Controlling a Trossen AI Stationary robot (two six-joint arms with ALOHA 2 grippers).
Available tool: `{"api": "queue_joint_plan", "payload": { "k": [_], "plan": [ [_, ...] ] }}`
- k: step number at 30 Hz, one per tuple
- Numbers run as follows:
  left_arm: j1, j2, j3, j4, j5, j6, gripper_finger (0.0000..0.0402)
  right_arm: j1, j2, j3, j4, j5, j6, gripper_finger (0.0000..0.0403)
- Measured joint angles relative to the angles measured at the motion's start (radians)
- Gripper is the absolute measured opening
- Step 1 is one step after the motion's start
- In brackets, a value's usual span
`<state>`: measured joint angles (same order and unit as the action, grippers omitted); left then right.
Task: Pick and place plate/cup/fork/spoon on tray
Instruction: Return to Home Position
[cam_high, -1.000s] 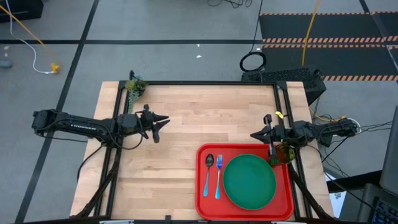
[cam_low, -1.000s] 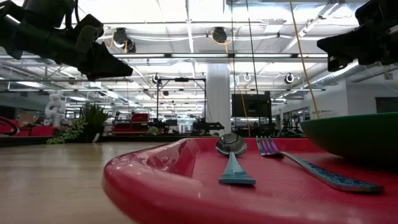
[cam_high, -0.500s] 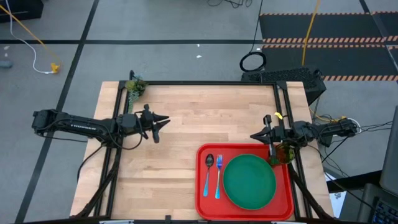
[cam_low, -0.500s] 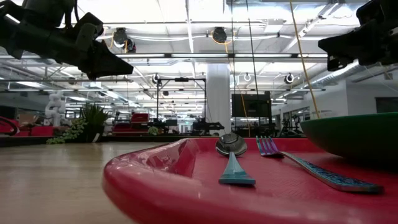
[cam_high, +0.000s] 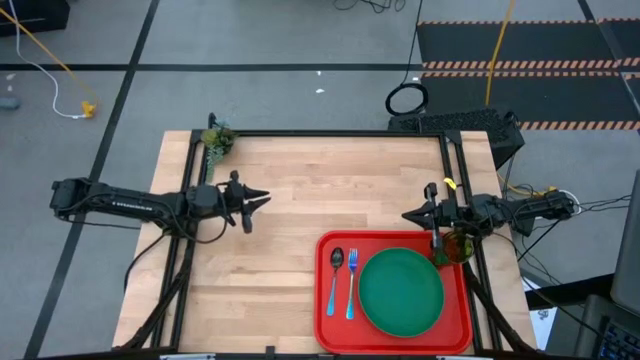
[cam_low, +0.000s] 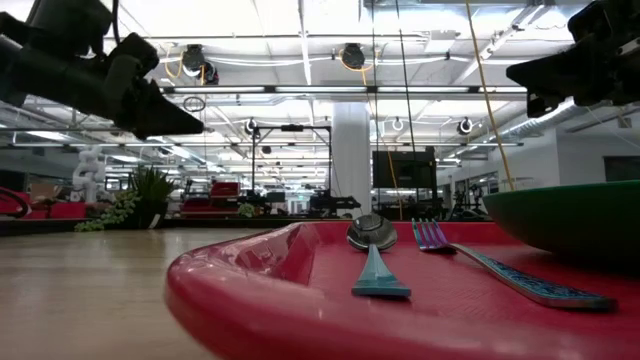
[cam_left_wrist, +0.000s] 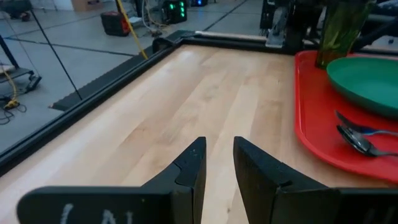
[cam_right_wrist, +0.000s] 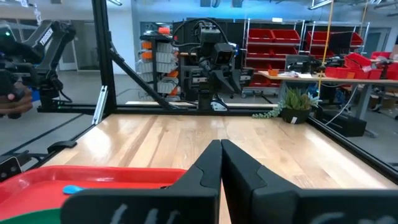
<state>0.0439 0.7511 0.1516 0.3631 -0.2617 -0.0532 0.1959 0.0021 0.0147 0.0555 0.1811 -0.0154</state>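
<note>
The red tray (cam_high: 325, 300) lies at the table's near right. On it lie the dark-green plate (cam_high: 401, 290), the spoon (cam_high: 336, 268) and the fork (cam_high: 351, 282), side by side left of the plate. The olive cup (cam_high: 460, 247) stands upright at the tray's far right corner, partly under the right arm. My left gripper (cam_high: 263, 197) hovers over the table's left half, fingers a narrow gap apart (cam_left_wrist: 219, 146), empty. My right gripper (cam_high: 408, 216) hovers just beyond the tray's far rim, shut (cam_right_wrist: 221, 144) and empty.
A small green plant (cam_high: 216, 140) stands at the table's far left corner. Black frame rails (cam_high: 330, 133) run along the table's far edge and sides. Bare wood (cam_high: 250, 290) lies left of the tray.
My left gripper has drawn back a little toward the table's left edge. The tableware and the tray have stayed where they were.
</note>
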Motion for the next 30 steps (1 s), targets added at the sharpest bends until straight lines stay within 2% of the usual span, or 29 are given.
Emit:
{"api": "queue_joint_plan", "payload": {
  "k": [6,9,13,21,25,30],
  "plan": [
    [-0.001,-0.073,-0.065,0.013,0.001,-0.024,0.0077,0.0,0.001,0.0,0.006,0.0,0.0,0.0],
    [-0.007,-0.109,-0.099,0.025,0.024,-0.012,0.005,0.0,0.001,0.0,0.006,0.0,0.0,0.0],
    [-0.007,-0.151,-0.127,0.041,0.109,0.004,0.0007,0.0,0.001,0.0,0.006,0.0,0.0,0.0],
    [-0.047,-0.199,-0.142,0.044,0.215,0.003,0.0006,0.0,0.001,0.0,0.007,-0.001,0.0,0.0],
    [-0.104,-0.229,-0.142,0.018,0.204,-0.003,0.0007,0.0,0.001,0.0,0.007,-0.001,0.0,0.0],
    [-0.179,-0.28,-0.142,-0.067,0.104,-0.011,0.0008,0.0,0.001,0.0,0.007,-0.001,0.0,0.0]
  ]
}}
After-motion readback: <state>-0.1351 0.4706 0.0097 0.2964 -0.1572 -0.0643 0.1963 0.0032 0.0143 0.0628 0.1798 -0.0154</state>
